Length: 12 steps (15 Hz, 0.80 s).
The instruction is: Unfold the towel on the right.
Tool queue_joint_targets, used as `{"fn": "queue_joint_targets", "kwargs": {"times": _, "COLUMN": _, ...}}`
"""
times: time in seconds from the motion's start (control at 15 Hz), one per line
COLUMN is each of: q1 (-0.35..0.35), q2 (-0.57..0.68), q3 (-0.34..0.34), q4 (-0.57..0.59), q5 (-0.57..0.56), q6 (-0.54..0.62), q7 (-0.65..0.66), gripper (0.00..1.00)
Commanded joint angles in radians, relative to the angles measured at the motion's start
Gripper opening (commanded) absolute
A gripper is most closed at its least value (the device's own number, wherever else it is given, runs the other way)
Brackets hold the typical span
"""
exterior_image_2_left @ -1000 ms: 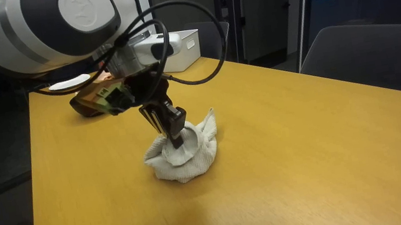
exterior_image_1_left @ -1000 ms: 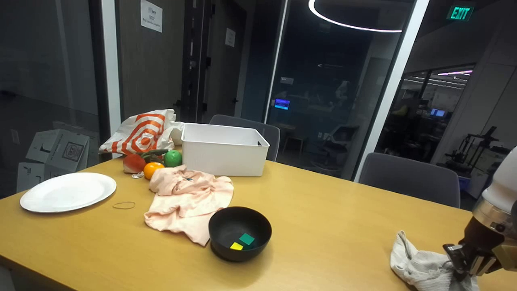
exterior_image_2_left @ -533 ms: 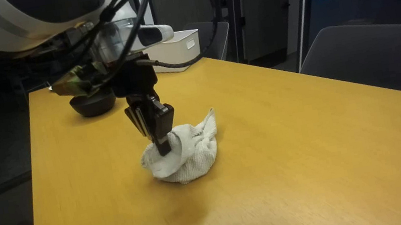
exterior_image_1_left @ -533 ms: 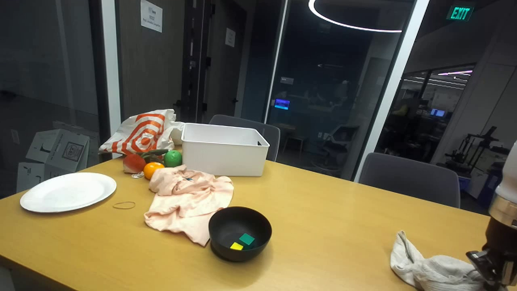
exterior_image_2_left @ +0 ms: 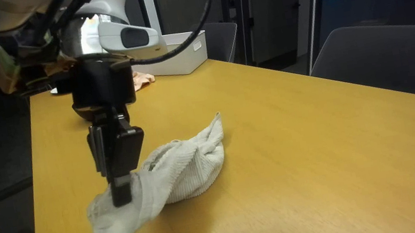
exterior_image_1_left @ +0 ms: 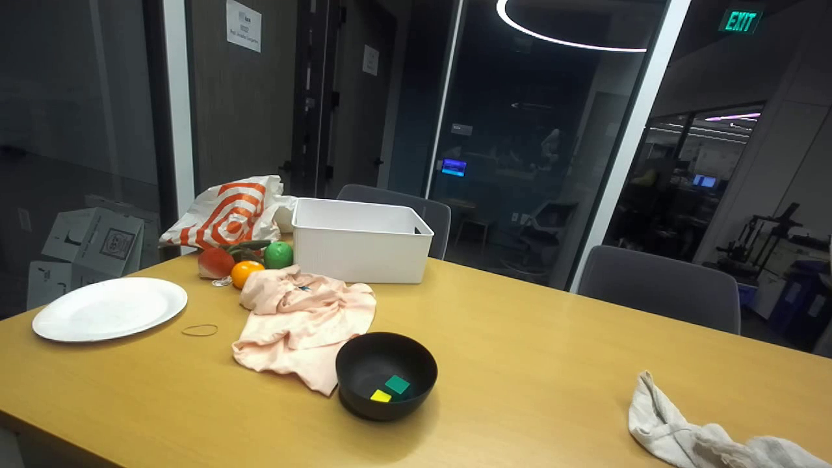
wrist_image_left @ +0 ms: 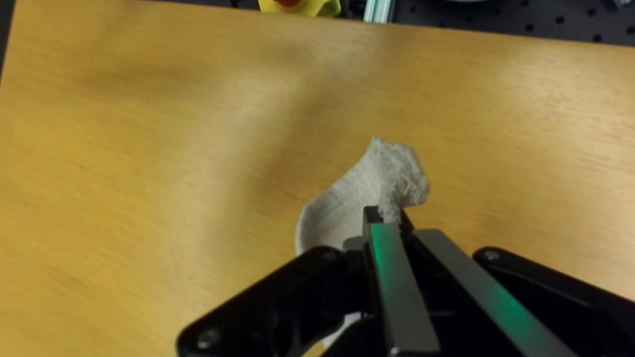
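The off-white ribbed towel (exterior_image_2_left: 199,168) lies crumpled on the table, and it also shows at the lower right edge in an exterior view (exterior_image_1_left: 669,429). Its far corner points upward. My gripper (exterior_image_2_left: 121,192) is shut on the towel's near end, which is stretched out and raised a little above the table. In the wrist view a frayed bit of the towel (wrist_image_left: 397,173) sticks out between the fingertips (wrist_image_left: 389,215), and a fold of it hangs on the left. The gripper is out of view in an exterior view, where part of the towel is cut off.
A black bowl (exterior_image_1_left: 387,351) with small coloured pieces stands beside a pink cloth (exterior_image_1_left: 305,325). A white bin (exterior_image_1_left: 361,253), a white plate (exterior_image_1_left: 110,309), toy fruit and a bag are farther off. The table edge (wrist_image_left: 317,20) shows at the top of the wrist view.
The gripper has moved away from the bowl, drawing the towel's held end out with it. The towel is longer now; its far corner has stayed put. The arm has left an exterior view.
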Motion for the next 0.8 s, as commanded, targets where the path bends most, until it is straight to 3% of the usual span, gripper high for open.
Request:
{"fn": "queue_joint_targets", "kwargs": {"times": 0.0, "q1": -0.002, "q2": 0.017, "q3": 0.007, "q4": 0.033, "q5": -0.032, "q6": -0.129, "q7": -0.018, "gripper": 0.05}}
{"fn": "queue_joint_targets", "kwargs": {"times": 0.07, "q1": 0.001, "q2": 0.021, "q3": 0.006, "q4": 0.035, "q5": -0.036, "q6": -0.148, "q7": -0.016, "gripper": 0.05}}
{"fn": "queue_joint_targets", "kwargs": {"times": 0.2, "q1": 0.005, "q2": 0.024, "q3": -0.002, "q4": 0.041, "q5": -0.026, "q6": -0.158, "q7": -0.017, "gripper": 0.31}}
{"fn": "queue_joint_targets", "kwargs": {"times": 0.53, "q1": 0.014, "q2": 0.006, "q3": 0.0, "q4": 0.048, "q5": -0.029, "q6": -0.12, "q7": -0.008, "gripper": 0.68}}
{"fn": "queue_joint_targets", "kwargs": {"times": 0.73, "q1": 0.04, "q2": -0.009, "q3": -0.01, "q4": 0.063, "q5": 0.043, "q6": 0.01, "q7": -0.004, "gripper": 0.9}}
